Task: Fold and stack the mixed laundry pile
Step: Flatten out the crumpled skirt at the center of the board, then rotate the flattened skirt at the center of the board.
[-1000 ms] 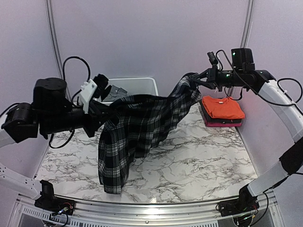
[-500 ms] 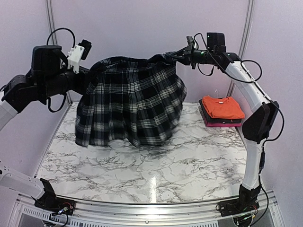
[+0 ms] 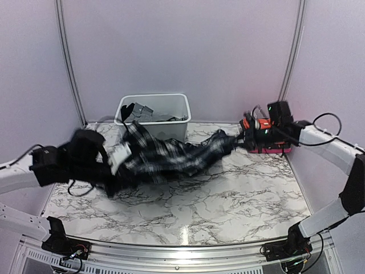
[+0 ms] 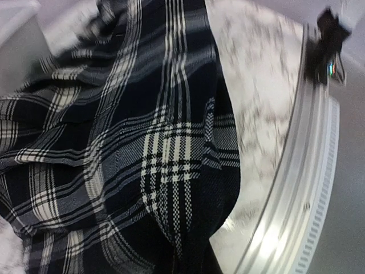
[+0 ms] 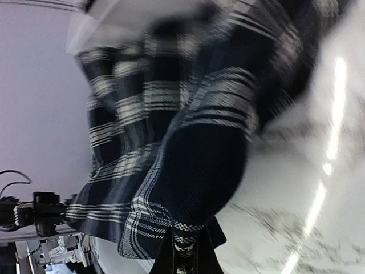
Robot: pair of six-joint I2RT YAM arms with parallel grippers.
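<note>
The black-and-white plaid skirt (image 3: 171, 158) is stretched low over the marble table (image 3: 222, 197) between both arms, blurred by motion. My left gripper (image 3: 118, 156) is shut on the skirt's left end. In the left wrist view the plaid cloth (image 4: 131, 142) fills the left two-thirds of the frame and covers the fingers. My right gripper (image 3: 242, 136) is shut on the right end, and its dark fingers (image 5: 171, 260) pinch a plaid edge (image 5: 185, 240). A dark grey cloth (image 3: 141, 111) lies in the white tub (image 3: 181, 108). A little orange (image 3: 251, 123) of the T-shirt shows behind the right wrist.
The white tub stands at the back centre, just behind the skirt. The folded stack's pink bottom edge (image 3: 278, 150) shows at the right wall under the right arm. The metal front rail (image 4: 302, 188) runs along the table's near edge.
Both arms have swung down from high up. The skirt, held spread out in the air half a second ago, is now stretched low in the air over the table's back half.
</note>
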